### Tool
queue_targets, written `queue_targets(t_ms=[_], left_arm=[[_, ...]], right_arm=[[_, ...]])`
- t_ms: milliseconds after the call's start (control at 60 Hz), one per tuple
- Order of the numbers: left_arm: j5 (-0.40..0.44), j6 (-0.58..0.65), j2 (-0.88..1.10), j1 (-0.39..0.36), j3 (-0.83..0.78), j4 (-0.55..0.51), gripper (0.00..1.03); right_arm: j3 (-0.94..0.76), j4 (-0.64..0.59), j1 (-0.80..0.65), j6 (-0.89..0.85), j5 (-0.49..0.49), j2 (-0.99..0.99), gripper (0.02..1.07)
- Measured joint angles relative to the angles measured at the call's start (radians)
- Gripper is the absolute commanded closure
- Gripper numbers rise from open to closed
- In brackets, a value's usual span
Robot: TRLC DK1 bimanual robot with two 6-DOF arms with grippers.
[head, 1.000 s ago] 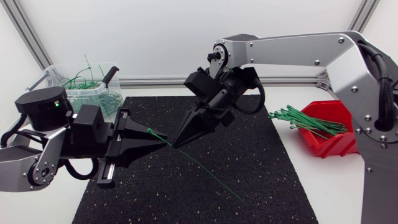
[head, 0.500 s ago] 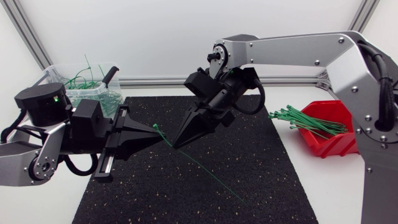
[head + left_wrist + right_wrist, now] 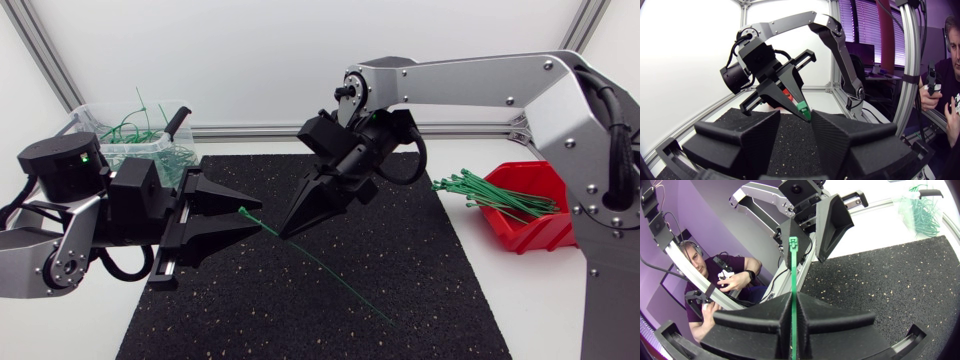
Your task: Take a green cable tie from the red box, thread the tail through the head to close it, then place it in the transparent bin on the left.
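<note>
A clear bin (image 3: pixel 110 107) stands just past the back left corner of the black mat (image 3: pixel 300 320). It has green ties in it.

The left gripper (image 3: pixel 255 218) hangs over the left part of the mat. Its jaws are wide apart and hold nothing.

A green cable tie (image 3: pixel 330 275) is stretched out in a slant above the middle of the mat. Its little square head is at the gap between the left gripper's fingers (image 3: pixel 752 132). Its thin tail points down toward the front of the mat.

The right gripper (image 3: pixel 285 235) is over the middle of the mat, tip pointing down. Its jaws are squeezed tight on the cable tie, a bit behind the head.

A red box (image 3: pixel 530 235) sits off the right side of the mat. A bunch of green ties (image 3: pixel 495 192) sticks out of it toward the mat.
</note>
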Motion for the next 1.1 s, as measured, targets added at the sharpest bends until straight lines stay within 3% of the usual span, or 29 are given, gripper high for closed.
queue_targets(t_ms=[483, 717, 1100], left_arm=[[0.000, -0.026, -0.027, -0.016, -0.011, 0.000, 0.53], [0.000, -0.033, -0.018, -0.022, -0.011, 0.000, 0.75], [0.000, -0.033, 0.008, -0.029, -0.003, 0.000, 0.80]], right_arm=[[0.000, 0.001, -0.002, 0.000, 0.000, 0.000, 1.01], [0.000, 0.005, -0.008, 0.000, -0.001, 0.000, 1.01], [0.000, 0.010, -0.014, 0.000, -0.001, 0.000, 1.01]])
